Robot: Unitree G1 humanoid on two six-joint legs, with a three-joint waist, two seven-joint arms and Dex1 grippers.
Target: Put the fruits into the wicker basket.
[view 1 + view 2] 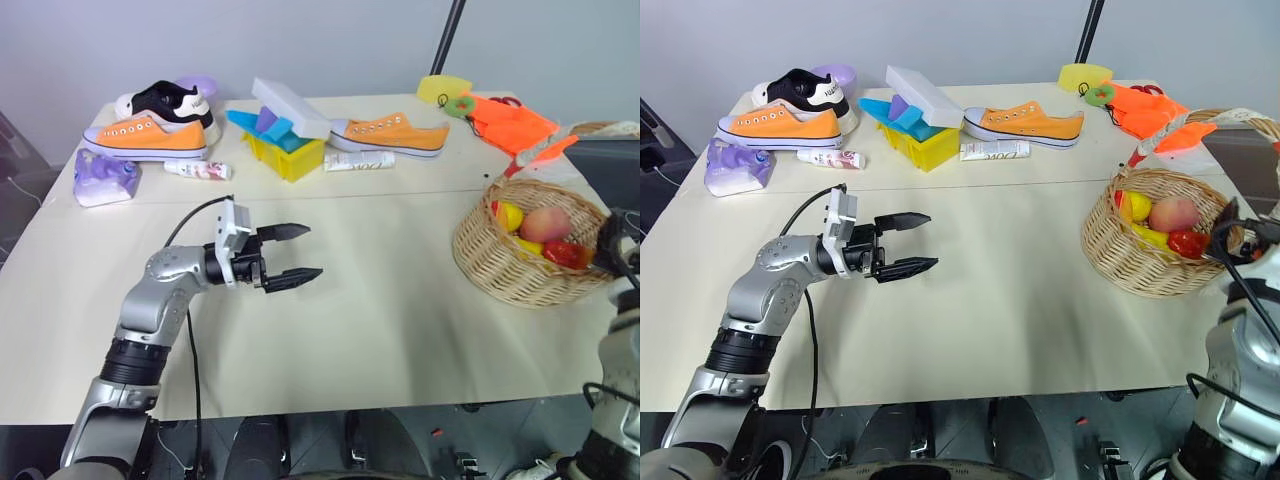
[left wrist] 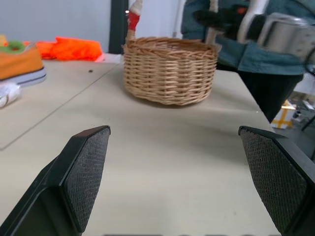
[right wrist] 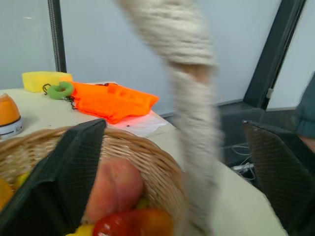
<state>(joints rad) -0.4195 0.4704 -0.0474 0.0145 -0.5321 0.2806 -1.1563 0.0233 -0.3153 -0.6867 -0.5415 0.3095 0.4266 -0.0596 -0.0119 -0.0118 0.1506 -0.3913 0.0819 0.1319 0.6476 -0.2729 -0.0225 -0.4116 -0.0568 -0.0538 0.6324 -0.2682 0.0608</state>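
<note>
The wicker basket (image 1: 490,262) stands at the table's right side, its cloth-wrapped handle (image 1: 1180,132) arching over it. Inside lie a pinkish peach (image 1: 545,223), a yellow lemon (image 1: 510,214) and a red piece (image 1: 566,254). My right gripper (image 3: 172,125) hovers at the basket's near-right rim, open, with nothing held. The handle (image 3: 192,73) rises in front of it, between its two fingers. My left gripper (image 1: 311,251) hangs over the middle of the table, pointing toward the basket (image 2: 170,69), open and empty.
Along the far edge sit a yellow bin (image 1: 285,152) with blue pieces and a white box, orange sneakers (image 1: 145,135) (image 1: 390,135), a black-and-white sneaker (image 1: 165,100), two tubes, a purple packet (image 1: 105,178), an orange cloth (image 1: 510,122) and a yellow sponge (image 1: 443,88).
</note>
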